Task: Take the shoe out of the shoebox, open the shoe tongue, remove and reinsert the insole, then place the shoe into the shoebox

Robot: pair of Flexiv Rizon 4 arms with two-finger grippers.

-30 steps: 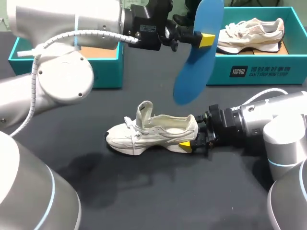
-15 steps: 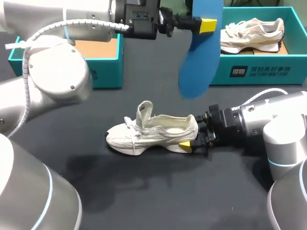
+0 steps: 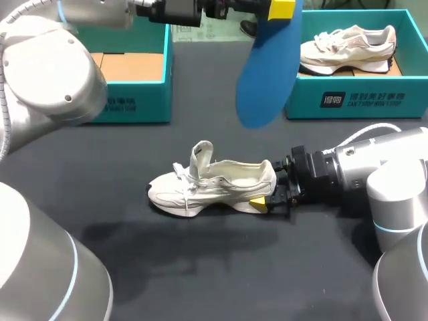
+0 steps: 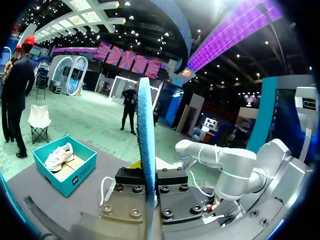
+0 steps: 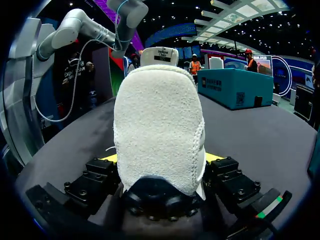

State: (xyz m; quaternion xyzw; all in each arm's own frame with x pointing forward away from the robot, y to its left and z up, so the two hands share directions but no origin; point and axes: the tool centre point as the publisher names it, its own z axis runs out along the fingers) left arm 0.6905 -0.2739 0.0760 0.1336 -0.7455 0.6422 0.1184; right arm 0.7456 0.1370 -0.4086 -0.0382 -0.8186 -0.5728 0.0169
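Sitting at the back left of the dark tabletop [image 3: 200,267], the left shoebox [image 3: 137,103] is teal with a brown cardboard floor showing inside. My left arm comes in above it and reaches past the middle, where the left gripper [image 3: 277,10] is high over the back of the tabletop. Its fingers are clenched on the upper end of the blue insole [image 3: 264,73], which hangs down in the air, well clear of everything below; the left wrist view shows the insole [image 4: 145,130] edge-on, pinched between the two fingers.

Near the middle of the tabletop the white shoe [image 3: 214,186] lies on its sole, toe toward the left, laces loose, its tongue [image 3: 202,157] pulled up. The right gripper [image 3: 273,194] lies low at the heel, fingers grasping the shoe from both sides, as the right wrist view confirms, with the fuzzy heel [image 5: 159,130] between the yellow tips.

At the back right, the right shoebox [image 3: 354,100] holds a second shoe [image 3: 348,45], toe pointing left.
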